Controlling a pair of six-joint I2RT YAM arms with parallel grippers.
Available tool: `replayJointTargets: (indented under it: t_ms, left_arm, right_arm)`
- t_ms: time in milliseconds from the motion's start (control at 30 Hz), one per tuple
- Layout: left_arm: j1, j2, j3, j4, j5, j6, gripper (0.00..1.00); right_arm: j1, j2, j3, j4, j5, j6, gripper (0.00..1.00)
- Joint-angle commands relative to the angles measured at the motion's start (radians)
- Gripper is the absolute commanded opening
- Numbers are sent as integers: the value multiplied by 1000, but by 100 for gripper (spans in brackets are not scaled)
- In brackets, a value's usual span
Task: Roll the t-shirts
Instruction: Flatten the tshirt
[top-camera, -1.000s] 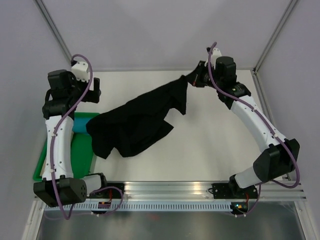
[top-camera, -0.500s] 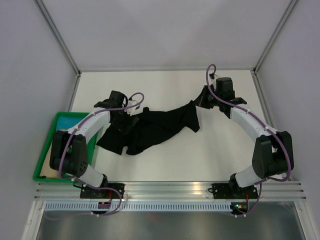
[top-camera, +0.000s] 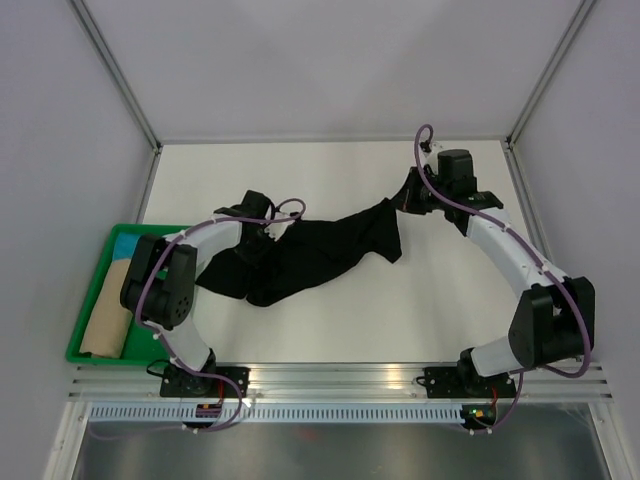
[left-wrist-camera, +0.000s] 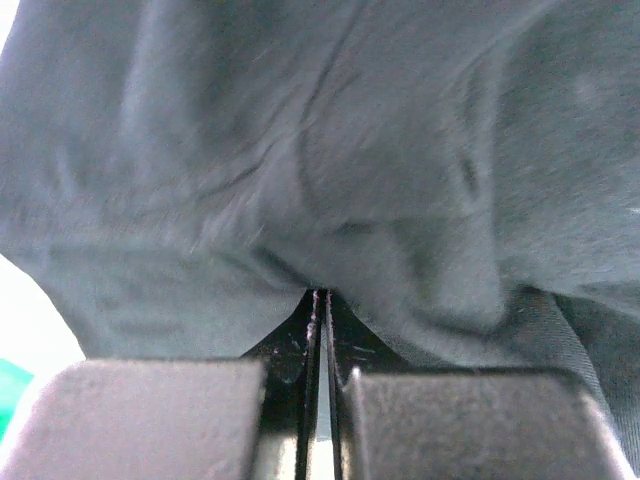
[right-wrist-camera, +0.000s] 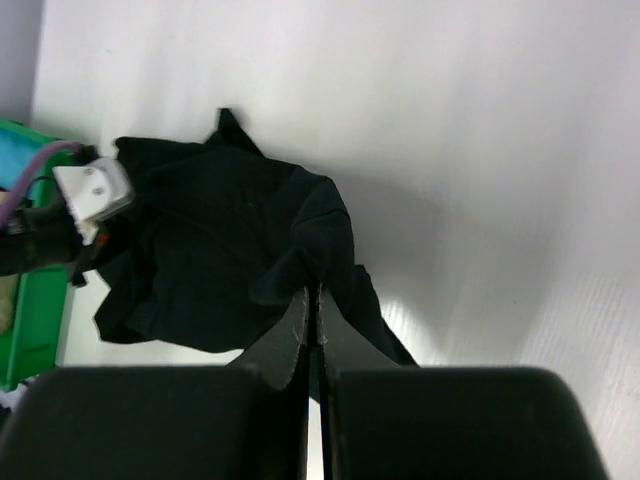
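One black t-shirt (top-camera: 320, 255) lies crumpled and stretched across the middle of the white table (top-camera: 420, 300). My left gripper (top-camera: 263, 240) is down on its left part. In the left wrist view the jaws are shut, with dark cloth (left-wrist-camera: 350, 150) puckered round the left gripper's (left-wrist-camera: 320, 293) tips. My right gripper (top-camera: 404, 200) is shut on the shirt's upper right end. In the right wrist view a bunched fold (right-wrist-camera: 320, 225) is pinched at the right gripper's (right-wrist-camera: 318, 288) tips, and the rest of the shirt (right-wrist-camera: 200, 240) trails to the left.
A green tray (top-camera: 88, 352) sits at the table's left edge, holding a beige roll of cloth (top-camera: 105, 325) and something blue (top-camera: 127, 243). Grey walls and metal posts close in the back and both sides. Both arm bases stand on the rail at the near edge.
My left arm swung from above the tray onto the shirt's left part, and its jaws went from open to shut. The right gripper lowered, and the shirt now lies drawn out between both grippers.
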Motion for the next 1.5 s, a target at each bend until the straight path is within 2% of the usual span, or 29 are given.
replayJointTargets:
  t_ms: [0,133,300,467,600,767,867,900,967,1033,1133,1167,1233,1333,1467]
  left_arm:
    - [13,-75,26,86,-87,-18,2]
    - [40,-222,162,73,-168,6,2]
    - [54,-356,452,-24,-231,60,2]
    - [57,-443,702,-50,-312,103,2]
    - [60,-426,876,-49,-335,129,2]
    - [60,-308,972,-17,-279,144,2]
    - [59,-164,1012,2,-225,117,2]
    - [59,-64,1031,7,-210,97,2]
    - [59,39,1092,19,-203,78,2]
    - [57,217,1146,31,-206,52,4]
    - [28,401,1222,27,-261,75,49]
    - [17,420,1218,20,-278,86,70]
    - [-15,427,1195,-12,-291,101,78]
    - [-61,315,1014,-47,-236,72,80]
    - [-136,15,775,-136,-127,26,78]
  right_arm:
    - [4,-128,146,-33,-57,-99,0]
    - [49,-213,265,-104,-100,-185,0]
    - [86,-337,372,-77,-192,-173,0]
    - [86,-423,414,-18,-306,-72,0]
    - [86,-457,369,118,-387,57,0]
    - [84,-429,270,140,-351,155,0]
    - [84,-374,180,106,-292,175,0]
    - [84,-362,153,95,-245,176,0]
    - [80,-323,62,92,-186,186,0]
    - [74,-279,-9,149,-145,225,0]
    - [61,-210,-121,221,-85,259,0]
    - [61,-193,-146,223,-68,255,0]
    - [55,-146,-158,236,-19,241,0]
    - [50,-104,-174,236,15,227,0]
    - [46,-87,-216,239,50,204,1]
